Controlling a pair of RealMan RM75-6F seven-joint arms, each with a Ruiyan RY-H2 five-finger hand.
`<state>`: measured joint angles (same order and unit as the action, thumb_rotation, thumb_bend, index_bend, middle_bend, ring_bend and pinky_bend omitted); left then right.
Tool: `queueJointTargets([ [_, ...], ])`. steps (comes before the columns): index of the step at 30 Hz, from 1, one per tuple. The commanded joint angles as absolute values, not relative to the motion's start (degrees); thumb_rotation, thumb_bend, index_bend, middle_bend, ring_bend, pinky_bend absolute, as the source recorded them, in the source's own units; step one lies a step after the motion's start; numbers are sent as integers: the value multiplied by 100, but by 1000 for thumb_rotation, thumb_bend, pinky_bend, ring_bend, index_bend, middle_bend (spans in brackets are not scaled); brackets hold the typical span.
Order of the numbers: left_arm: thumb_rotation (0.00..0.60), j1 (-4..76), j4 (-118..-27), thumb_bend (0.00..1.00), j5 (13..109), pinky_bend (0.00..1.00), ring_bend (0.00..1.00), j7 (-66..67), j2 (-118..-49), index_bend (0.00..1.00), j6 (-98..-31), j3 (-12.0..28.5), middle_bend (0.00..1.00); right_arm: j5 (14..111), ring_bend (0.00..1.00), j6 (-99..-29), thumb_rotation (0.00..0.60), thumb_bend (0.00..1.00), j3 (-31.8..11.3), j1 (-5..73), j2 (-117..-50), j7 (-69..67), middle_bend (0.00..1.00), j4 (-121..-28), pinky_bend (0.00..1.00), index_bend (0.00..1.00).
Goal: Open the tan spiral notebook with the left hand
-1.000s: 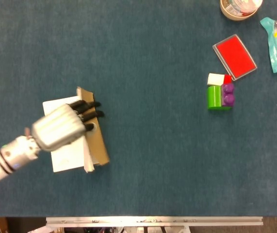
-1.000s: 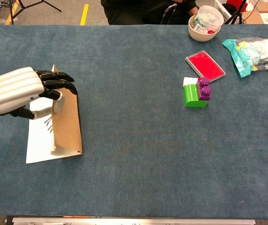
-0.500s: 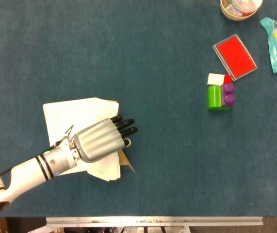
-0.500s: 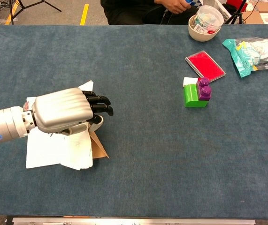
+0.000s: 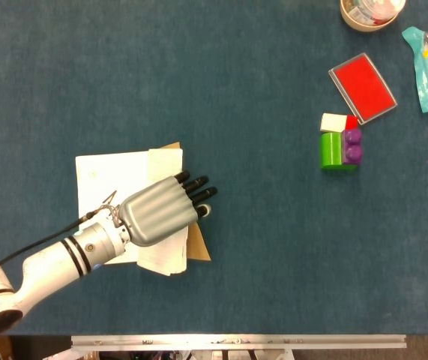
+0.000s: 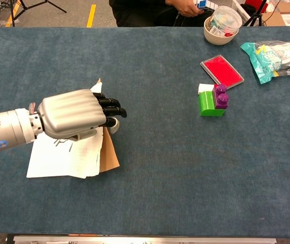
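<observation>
The tan spiral notebook point(image 5: 135, 206) lay open near the table's point(image 5: 258, 262) front-left part, white pages facing up and the tan cover point(image 6: 109, 152) showing as a strip along its right edge. A few loose-looking pages point(image 5: 165, 255) fanned out unevenly at the right side. Your left hand point(image 5: 161, 210) sat over the notebook's right half, palm down, its dark fingers point(image 6: 111, 108) extended together and reaching past the cover's edge; whether it was pinching a page or only resting on them, I could not tell. Your right hand was out of both views.

Well apart, to the right, stood a green block point(image 5: 332, 150) with a purple block point(image 5: 353, 147) touching it, a small white block point(image 5: 334, 121) just behind. Farther back lay a red ink pad point(image 5: 362, 86), a bowl point(image 6: 221, 23) and a teal packet point(image 6: 274, 56).
</observation>
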<state>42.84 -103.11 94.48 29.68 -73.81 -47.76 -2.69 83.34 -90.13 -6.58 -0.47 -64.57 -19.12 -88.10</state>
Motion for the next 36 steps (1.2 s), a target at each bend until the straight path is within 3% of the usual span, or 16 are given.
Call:
queueJointTargets([
  [1, 587, 4288, -10437, 404, 9256, 313, 106, 3120, -7420, 171, -4733, -170, 116, 8337, 277, -9011, 600, 533, -660, -48, -6455, -1915, 369, -8801, 367, 382],
  [6, 546, 4327, -10625, 404, 9103, 313, 100, 3273, -7388, 115, -4737, -72, 103, 8319, 277, -9041, 600, 533, -686, -68, -6462, -1969, 369, -8760, 367, 382],
  [21, 571, 4598, -10545, 404, 8358, 312, 100, 3547, -7928, 100, -4550, 266, 103, 8305, 277, -9081, 600, 533, -680, -153, -6495, -2195, 369, -8584, 368, 382],
  [36, 571, 4846, -10496, 404, 7822, 312, 96, 3864, -8294, 75, -4449, 252, 88, 8298, 277, -9060, 600, 532, -698, -172, -6498, -2265, 369, -8530, 367, 381],
])
